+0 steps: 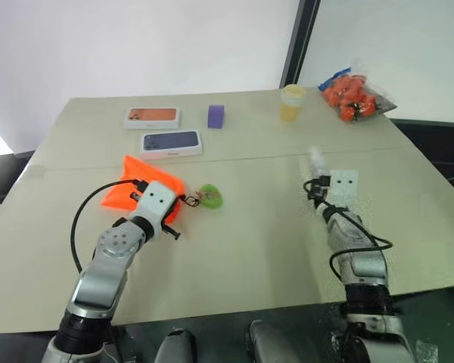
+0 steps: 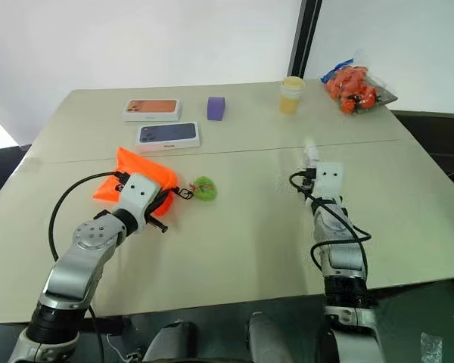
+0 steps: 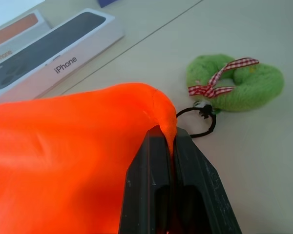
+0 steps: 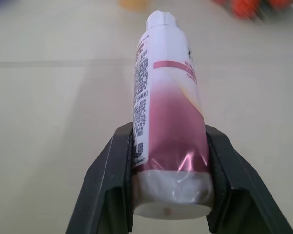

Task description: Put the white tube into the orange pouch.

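Left gripper is clamped on a fold at the edge of the bright neon-orange soft fabric pouch, which sits on the beige bench at near left. Its thin dark drawstring runs to a fuzzy green ring charm with a red-checked ribbon just beside it. Right gripper grips the small white plastic tube with a dark-red band by its wide end — cap pointing away, tube held above the bench at near right. Further back: two flat white phone boxes, a purple block, a pale yellow lidded cup, and a clear bag of orange fruit at far right.
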Available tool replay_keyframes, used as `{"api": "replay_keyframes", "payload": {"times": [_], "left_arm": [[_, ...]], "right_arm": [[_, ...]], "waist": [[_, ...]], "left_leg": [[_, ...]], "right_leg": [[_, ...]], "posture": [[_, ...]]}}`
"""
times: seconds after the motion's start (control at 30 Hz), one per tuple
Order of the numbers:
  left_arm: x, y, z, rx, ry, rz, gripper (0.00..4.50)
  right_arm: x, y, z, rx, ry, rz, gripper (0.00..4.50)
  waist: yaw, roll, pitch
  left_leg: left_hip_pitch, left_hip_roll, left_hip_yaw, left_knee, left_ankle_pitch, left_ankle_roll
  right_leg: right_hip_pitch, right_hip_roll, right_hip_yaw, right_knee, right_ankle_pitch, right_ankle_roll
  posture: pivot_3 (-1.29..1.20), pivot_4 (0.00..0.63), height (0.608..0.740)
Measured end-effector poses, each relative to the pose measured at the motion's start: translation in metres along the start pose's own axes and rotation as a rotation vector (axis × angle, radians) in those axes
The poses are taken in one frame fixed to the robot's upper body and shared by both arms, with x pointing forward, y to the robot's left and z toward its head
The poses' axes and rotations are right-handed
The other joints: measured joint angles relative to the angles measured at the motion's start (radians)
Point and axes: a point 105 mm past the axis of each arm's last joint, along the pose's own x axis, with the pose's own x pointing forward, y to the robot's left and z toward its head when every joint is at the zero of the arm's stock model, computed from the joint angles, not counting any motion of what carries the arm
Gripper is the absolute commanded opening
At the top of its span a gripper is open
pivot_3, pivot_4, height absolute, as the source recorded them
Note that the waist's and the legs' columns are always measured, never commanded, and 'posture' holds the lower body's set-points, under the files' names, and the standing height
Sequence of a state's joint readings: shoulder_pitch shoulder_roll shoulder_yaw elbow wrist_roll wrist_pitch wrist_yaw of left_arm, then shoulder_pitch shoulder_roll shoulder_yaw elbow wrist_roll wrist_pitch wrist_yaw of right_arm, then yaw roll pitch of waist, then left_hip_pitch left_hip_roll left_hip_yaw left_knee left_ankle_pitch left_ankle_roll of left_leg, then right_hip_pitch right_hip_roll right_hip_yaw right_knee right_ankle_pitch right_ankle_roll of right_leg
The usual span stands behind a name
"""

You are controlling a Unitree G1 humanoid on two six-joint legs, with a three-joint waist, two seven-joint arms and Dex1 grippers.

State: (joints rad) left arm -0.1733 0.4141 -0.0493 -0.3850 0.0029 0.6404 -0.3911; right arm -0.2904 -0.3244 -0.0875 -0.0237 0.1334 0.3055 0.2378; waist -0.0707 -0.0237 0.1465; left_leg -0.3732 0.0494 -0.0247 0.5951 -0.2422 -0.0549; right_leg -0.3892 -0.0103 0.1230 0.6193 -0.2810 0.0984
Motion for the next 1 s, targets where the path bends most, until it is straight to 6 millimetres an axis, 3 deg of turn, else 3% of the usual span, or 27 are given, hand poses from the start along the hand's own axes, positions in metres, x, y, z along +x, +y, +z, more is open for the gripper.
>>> {"api": "replay_keyframes", "payload": {"times": [0.13,0.3,0.43,0.67,1.0], "left_arm": [[-0.004,0.013,0.000,-0.009,-0.002,0.034,0.00],[-0.004,0.016,0.003,-0.017,-0.013,0.026,0.00],[-0.006,0.019,0.003,-0.018,-0.014,0.026,0.00],[-0.009,0.016,0.010,-0.012,-0.040,0.015,0.00],[-0.011,0.007,0.016,-0.015,-0.057,-0.026,0.00]], "right_arm": [[-0.038,0.063,0.009,-0.060,-0.022,0.522,1.18],[-0.055,0.097,0.006,-0.076,0.024,0.756,1.18],[-0.057,0.120,0.004,-0.105,0.040,0.846,1.18],[-0.037,0.165,0.003,-0.076,0.047,0.913,1.18],[-0.019,0.186,0.001,-0.087,0.072,0.930,1.18]], "waist": [[0.001,-0.001,0.000],[0.002,-0.003,0.001],[0.002,-0.004,0.001],[0.002,-0.005,0.001],[0.003,-0.005,0.001]], "left_leg": [[0.000,0.000,-0.003,0.000,0.000,0.000],[0.000,0.000,-0.002,0.003,0.000,0.000],[0.000,0.000,-0.002,0.002,0.000,0.000],[-0.001,0.000,-0.003,0.001,0.000,0.000],[-0.001,0.000,-0.003,0.001,0.000,0.000]], "right_leg": [[0.001,0.000,-0.002,0.000,-0.001,0.000],[0.001,0.000,-0.002,0.000,-0.001,0.000],[0.000,0.000,-0.002,0.000,0.000,-0.002],[0.000,0.000,-0.002,0.000,0.000,-0.002],[0.000,0.000,-0.002,0.000,0.000,-0.002]], "posture": [[0.00,0.150,0.723],[0.00,0.150,0.723],[0.00,0.150,0.723],[0.00,0.150,0.723],[0.00,0.150,0.723]]}}
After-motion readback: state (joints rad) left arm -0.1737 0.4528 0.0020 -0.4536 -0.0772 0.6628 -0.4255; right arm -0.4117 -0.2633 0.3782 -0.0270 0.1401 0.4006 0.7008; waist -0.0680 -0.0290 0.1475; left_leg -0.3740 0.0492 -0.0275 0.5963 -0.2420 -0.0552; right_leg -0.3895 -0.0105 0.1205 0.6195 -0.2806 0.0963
